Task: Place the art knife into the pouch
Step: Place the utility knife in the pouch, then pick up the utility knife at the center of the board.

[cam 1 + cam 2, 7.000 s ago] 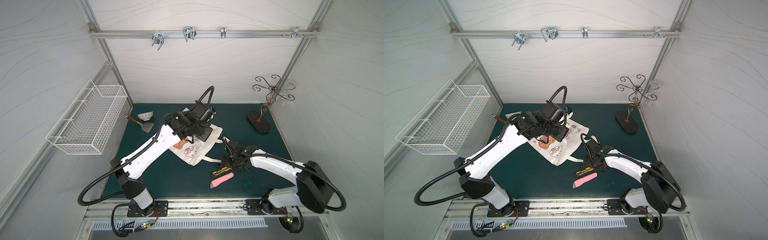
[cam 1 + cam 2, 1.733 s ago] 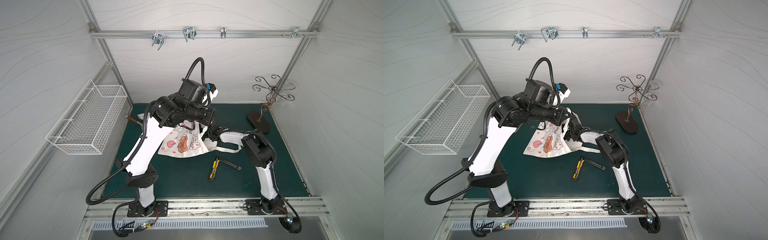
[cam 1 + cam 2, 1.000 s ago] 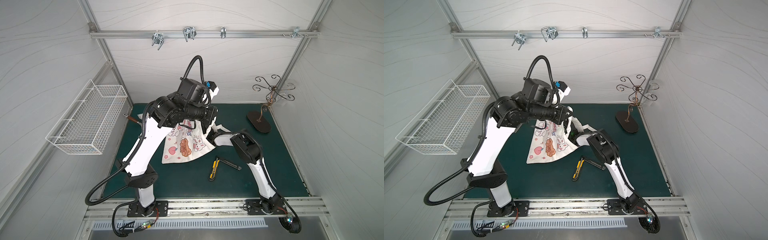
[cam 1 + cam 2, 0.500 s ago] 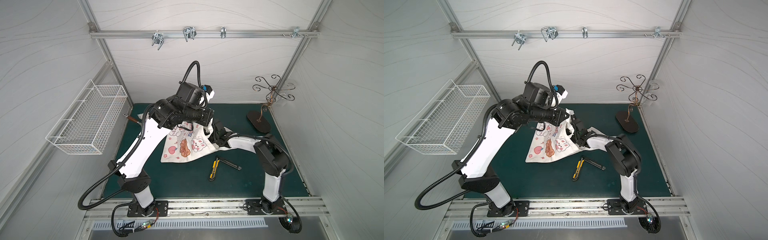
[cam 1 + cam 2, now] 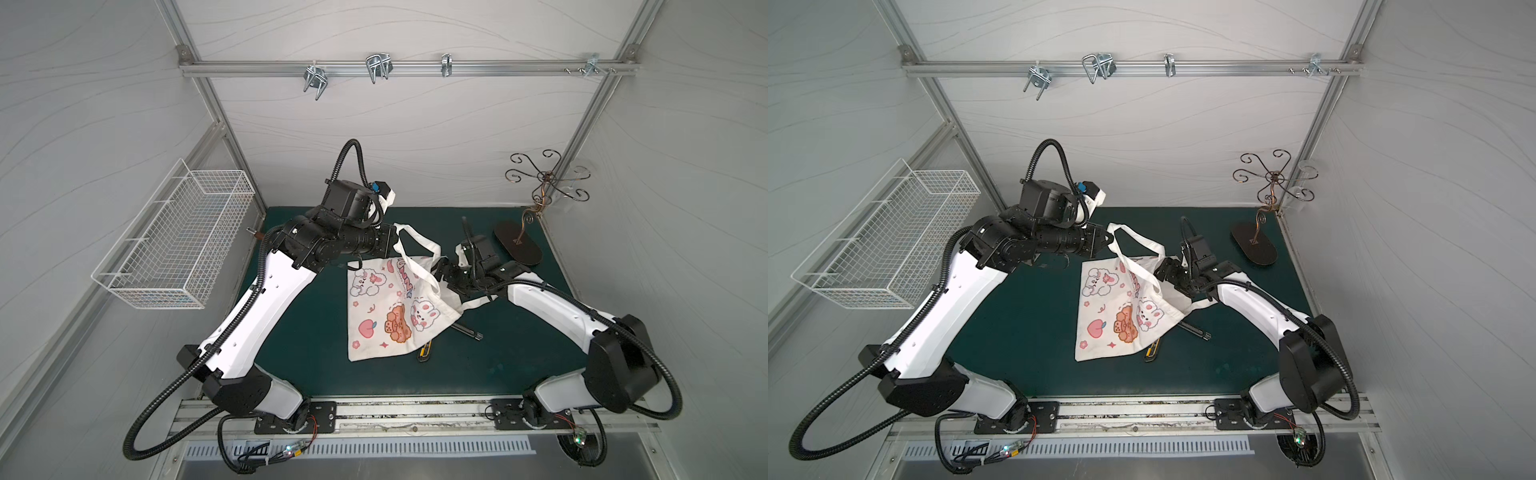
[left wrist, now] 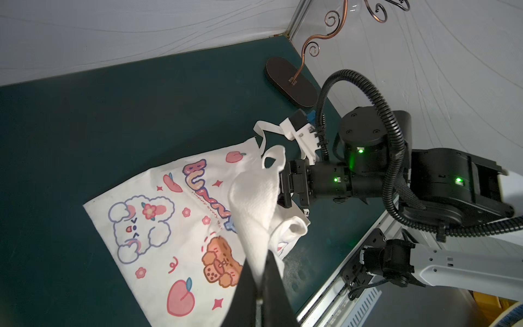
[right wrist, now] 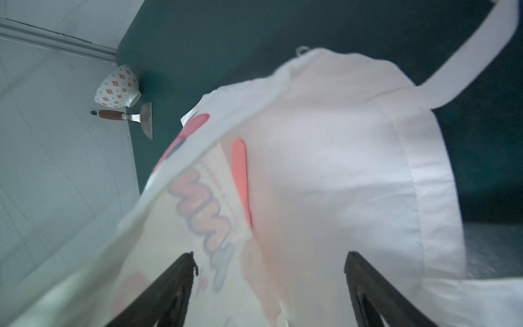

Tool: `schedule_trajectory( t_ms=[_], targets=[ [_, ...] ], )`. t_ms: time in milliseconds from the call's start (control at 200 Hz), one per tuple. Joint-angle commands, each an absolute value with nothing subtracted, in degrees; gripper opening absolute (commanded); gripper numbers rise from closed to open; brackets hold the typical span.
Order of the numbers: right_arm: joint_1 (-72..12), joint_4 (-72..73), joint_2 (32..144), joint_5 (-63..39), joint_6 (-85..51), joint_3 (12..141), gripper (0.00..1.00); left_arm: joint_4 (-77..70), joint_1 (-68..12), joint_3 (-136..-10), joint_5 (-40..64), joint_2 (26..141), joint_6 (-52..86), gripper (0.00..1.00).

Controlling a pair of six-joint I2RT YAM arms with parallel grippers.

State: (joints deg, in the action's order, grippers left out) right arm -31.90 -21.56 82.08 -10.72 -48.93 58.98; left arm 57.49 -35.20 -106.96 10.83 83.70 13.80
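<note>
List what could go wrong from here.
1. The open right gripper sits at the mouth of the pouch. As it pulls out, its jaws could snag the cloth and drag the pouch.
2. The left gripper, shut on one strap, holds the mouth up. If it lets go carelessly, the art knife inside might slide out.
3. The pouch's lower edge lies over a yellow cutter on the mat, so dragging could shift it.

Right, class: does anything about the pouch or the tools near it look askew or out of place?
Yes. The pouch hangs crooked, lifted by one strap pinched in the left gripper, and one edge drapes over a yellow cutter and a black tool on the mat.
</note>
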Motion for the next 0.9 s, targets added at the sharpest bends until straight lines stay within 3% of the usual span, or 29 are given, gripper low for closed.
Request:
schedule_trajectory(
  t_ms=[0,200,560,715,890],
  targets=[
    [-30.9,-24.1,82.4,-11.8,-46.7,57.6,0.85,52.5,-34.0,-106.6,12.5,82.1,14.5,0.00],
    [-28.7,-27.5,80.2,-12.5,-44.6,58.0,0.85,54.2,-30.5,-107.7,12.7,81.2,14.1,0.00],
    [-28.1,-41.4,68.7,-13.8,-35.6,51.6,0.85,54.1,-16.3,-109.2,19.3,82.8,15.9,0.00],
    [-30.9,-42.9,67.4,-13.8,-33.8,47.0,0.84,53.5,-16.2,-108.5,20.2,83.1,16.1,0.00],
    [-39.5,-42.8,69.4,-10.0,-36.0,46.1,0.84,52.4,-15.8,-106.0,18.9,81.4,16.0,0.00]
  ],
)
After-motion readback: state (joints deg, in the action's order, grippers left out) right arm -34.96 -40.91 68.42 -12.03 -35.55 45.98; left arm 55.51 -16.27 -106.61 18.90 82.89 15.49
